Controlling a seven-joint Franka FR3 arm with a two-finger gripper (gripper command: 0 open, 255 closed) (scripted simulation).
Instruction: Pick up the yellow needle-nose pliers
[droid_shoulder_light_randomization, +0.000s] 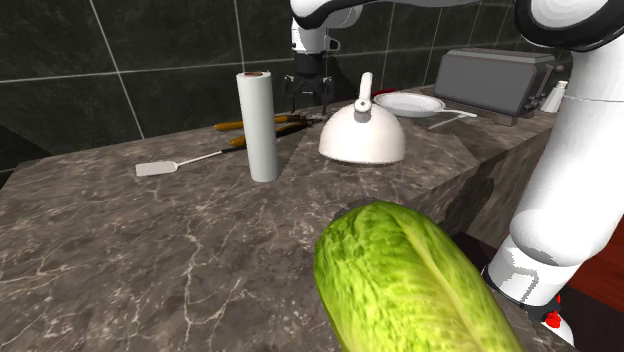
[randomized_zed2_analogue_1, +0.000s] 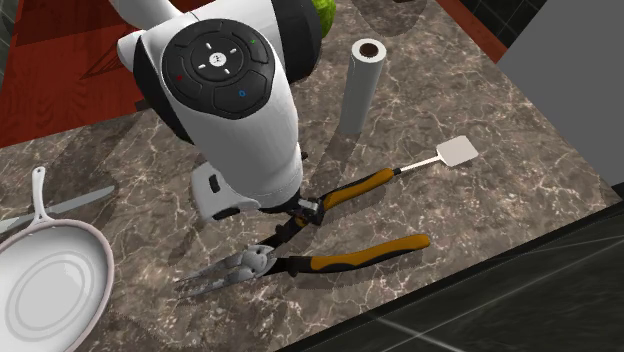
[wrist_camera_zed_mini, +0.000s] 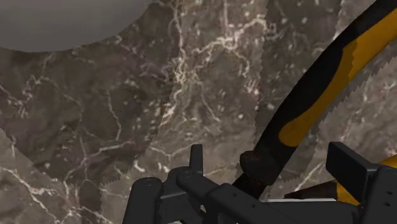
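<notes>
Dark veined marble desk (randomized_zed2_analogue_1: 480, 190) is spreading below me, with the yellow-and-black-handled needle-nose pliers (randomized_zed2_analogue_1: 350, 255) lying flat by the tiled wall. My jaws are hanging open, straddling one handle without touching it. I'm reckoning pre-grasp: next comes lowering and closing squarely. A white paper-towel roll (randomized_zed2_analogue_1: 357, 85) and a white flat spatula (randomized_zed2_analogue_1: 455, 153) are sitting nearby, neither blocking.

I've got a dark marble worktop (droid_shoulder_light_randomization: 120, 240) in front of me, grey-brown with white veins running all over it. Behind it in the shoulder view stands a wall (droid_shoulder_light_randomization: 100, 60) of large dark tiles with pale grout lines and a faint sheen. In the second exterior view I see red-brown floor (randomized_zed2_analogue_1: 60, 70) at the top left, dark tiling at the lower right, and a flat grey surface (randomized_zed2_analogue_1: 580, 90) on the right. The light is even and the shadows are soft.
</notes>
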